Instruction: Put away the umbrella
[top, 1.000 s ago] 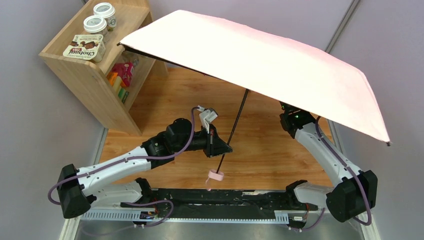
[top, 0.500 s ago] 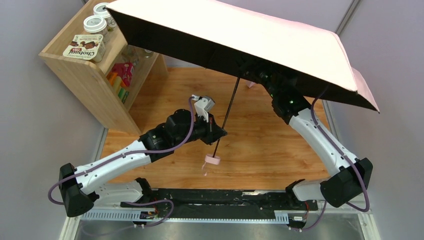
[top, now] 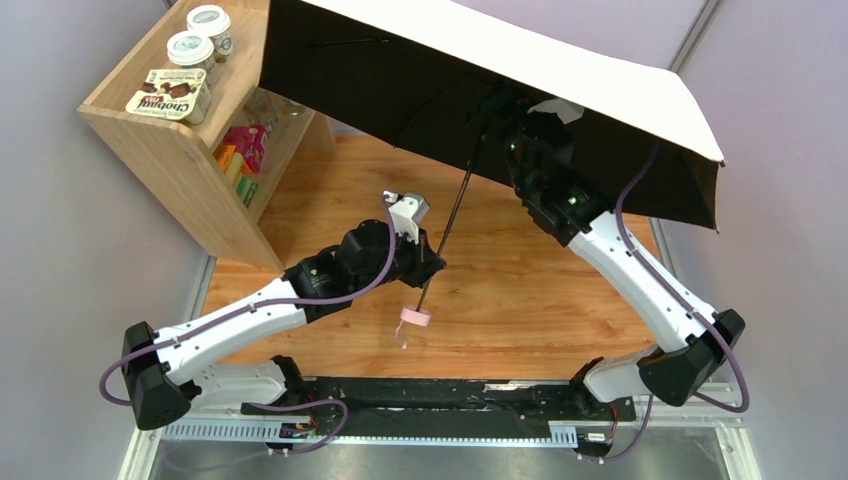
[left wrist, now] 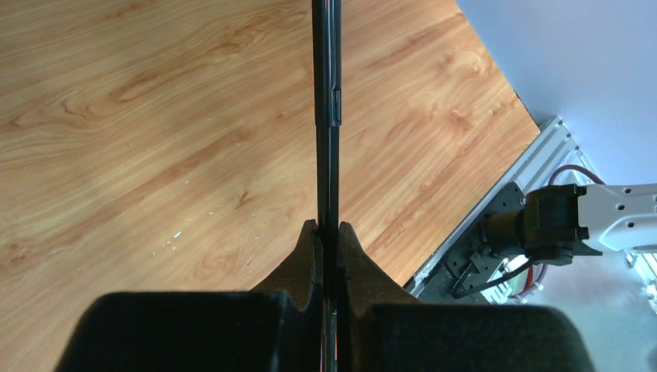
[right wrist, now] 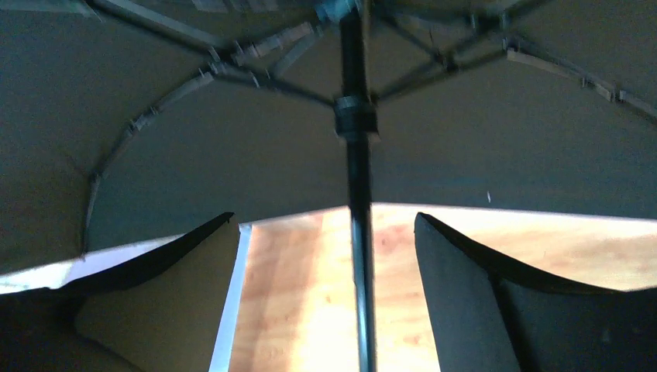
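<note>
Two lidded cups [top: 190, 47] atop shelf [top: 170, 160], packets [top: 245, 150] inside | left jaws pinch umbrella [top: 600, 85] shaft [left wrist: 327, 155] | right jaws spread around shaft

White arm links [top: 235, 322], black joint housings [top: 150, 388], purple cables [top: 387, 240], black wedge-shaped tool fingers [left wrist: 308, 260]

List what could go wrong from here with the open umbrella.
1. Only the left gripper clamps the thin shaft; the tilted open canopy may lever it loose.
2. The right gripper stands open astride the shaft below the sliding collar; closing off-centre, it might catch a rib instead.
3. The canopy's edge appears close to the lidded cups on the wooden shelf; a swing may knock them.
</note>
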`<state>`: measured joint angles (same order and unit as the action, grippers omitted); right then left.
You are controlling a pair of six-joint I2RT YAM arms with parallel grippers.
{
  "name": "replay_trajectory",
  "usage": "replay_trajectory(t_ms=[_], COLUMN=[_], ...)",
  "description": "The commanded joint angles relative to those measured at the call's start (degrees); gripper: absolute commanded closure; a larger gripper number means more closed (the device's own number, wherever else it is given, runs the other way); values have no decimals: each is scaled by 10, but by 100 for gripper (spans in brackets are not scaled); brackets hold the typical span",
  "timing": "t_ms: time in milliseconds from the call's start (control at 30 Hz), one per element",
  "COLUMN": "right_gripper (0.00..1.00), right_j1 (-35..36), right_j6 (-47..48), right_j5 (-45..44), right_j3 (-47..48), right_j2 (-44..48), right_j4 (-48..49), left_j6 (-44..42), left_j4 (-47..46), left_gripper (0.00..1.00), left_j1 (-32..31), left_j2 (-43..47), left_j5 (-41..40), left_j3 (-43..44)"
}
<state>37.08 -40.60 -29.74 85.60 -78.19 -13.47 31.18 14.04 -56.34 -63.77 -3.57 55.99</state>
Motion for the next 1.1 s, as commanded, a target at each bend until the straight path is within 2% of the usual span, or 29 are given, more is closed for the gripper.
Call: replay_trajectory(t_ms=[0, 100, 167, 400, 500, 600, 800, 933, 1067], right_gripper=[16, 18, 23, 32, 31, 25, 13, 12, 14], right_j1=[10, 14, 14, 14, 6, -25, -74, -79, -78], right_j6=[51, 97, 121, 174, 190, 113, -40, -86, -125], right_j5=[-122, -167, -178, -146, -112, -17, 105, 171, 266], right_j3=[102, 166, 198, 222, 215, 156, 80, -8, -113], right_j2=[-49, -91, -115, -116, -105, -61, -7, 58, 79], right_j4=[-10, -46, -65, -113, -131, -123, -82, 3, 102], left_j6=[-34, -34, -33, -35, -32, -24, -23, -42, -64], left_j4=[-48, -44, -46, -27, -23, -31, -13, 9, 12], left_gripper=[100, 100, 100, 100, 100, 100, 100, 100, 100], left_j1=[-10, -17, -18, -18, -18, -18, -18, -18, -18], left_j2=[4, 5, 7, 4, 13, 24, 32, 29, 33], left_j5=[-53, -70, -74, -81, -86, -82, -99, -124, -137], left_j3=[35, 34, 33, 47, 46, 41, 55, 70, 72])
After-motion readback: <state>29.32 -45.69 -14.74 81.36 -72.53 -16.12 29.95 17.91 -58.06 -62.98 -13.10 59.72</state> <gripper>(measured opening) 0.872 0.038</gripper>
